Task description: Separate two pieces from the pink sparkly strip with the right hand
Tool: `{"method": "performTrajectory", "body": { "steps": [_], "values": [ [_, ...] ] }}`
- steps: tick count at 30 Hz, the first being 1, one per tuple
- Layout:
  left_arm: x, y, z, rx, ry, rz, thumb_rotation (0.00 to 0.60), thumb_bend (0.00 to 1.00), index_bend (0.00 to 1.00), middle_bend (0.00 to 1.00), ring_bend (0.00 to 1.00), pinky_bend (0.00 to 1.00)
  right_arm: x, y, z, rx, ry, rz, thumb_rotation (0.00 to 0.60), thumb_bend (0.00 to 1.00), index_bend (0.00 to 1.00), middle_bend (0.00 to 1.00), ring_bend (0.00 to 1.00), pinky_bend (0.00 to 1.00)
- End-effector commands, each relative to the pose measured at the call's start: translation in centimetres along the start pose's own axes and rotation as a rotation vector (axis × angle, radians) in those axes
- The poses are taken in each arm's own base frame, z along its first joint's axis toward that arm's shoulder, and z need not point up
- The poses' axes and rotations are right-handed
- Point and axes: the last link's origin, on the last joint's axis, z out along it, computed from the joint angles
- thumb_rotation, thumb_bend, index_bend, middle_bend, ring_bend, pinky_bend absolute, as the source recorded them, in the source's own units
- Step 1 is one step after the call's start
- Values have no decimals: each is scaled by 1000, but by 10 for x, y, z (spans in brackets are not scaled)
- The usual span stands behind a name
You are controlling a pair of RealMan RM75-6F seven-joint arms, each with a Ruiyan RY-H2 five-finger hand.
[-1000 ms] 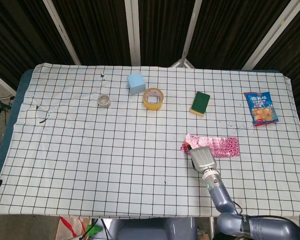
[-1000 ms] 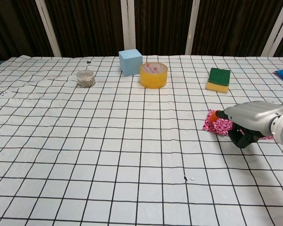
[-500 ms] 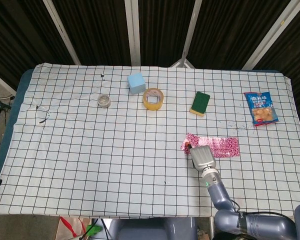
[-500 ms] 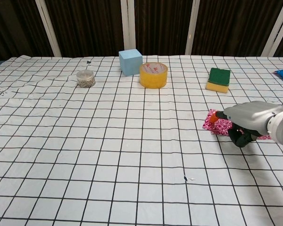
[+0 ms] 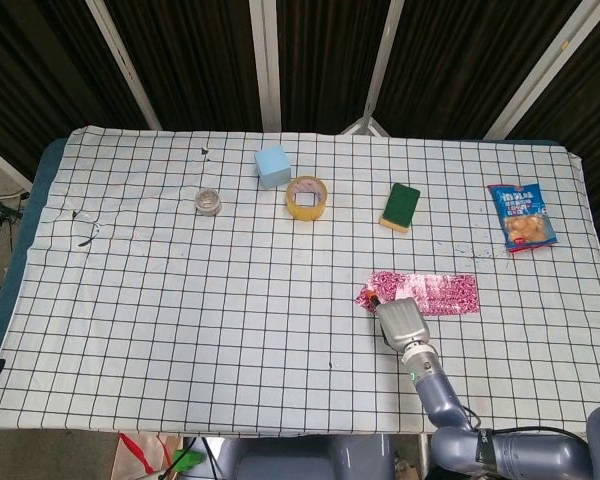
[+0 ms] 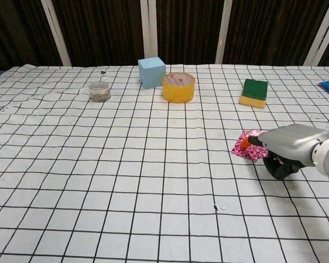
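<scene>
The pink sparkly strip lies flat on the checked cloth, right of the middle. Its left end is crumpled and pulled out toward the left. My right hand is over that end, back of the hand up, with an orange-tipped finger on the foil. In the chest view the right hand covers most of the strip, fingers curled under around the end piece. I cannot see whether the piece has torn free. The left hand just shows at the left edge of the head view.
Along the far side stand a small jar, a light blue cube, a yellow tape roll, a green sponge and a blue snack bag. The cloth's near edge runs just behind my right forearm.
The right hand has drawn back toward me and slightly left, dragging the strip's left end with it. That end now juts out further left and looks more crumpled.
</scene>
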Motion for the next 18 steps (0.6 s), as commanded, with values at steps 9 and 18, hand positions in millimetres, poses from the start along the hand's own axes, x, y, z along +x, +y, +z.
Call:
{"method": "performTrajectory", "body": {
  "steps": [9,18],
  "values": [
    [0,1,0,-2,0,4,600,325,159,0,0,101,-10,-9,-14,53,-11,-17,600,778,169,817,715,542],
    [-1,1,1,-1,-2,6,600,324,159,0,0,101,-14,-15,-31,101,-23,-33,600,779,176,817,715,542]
  ]
}}
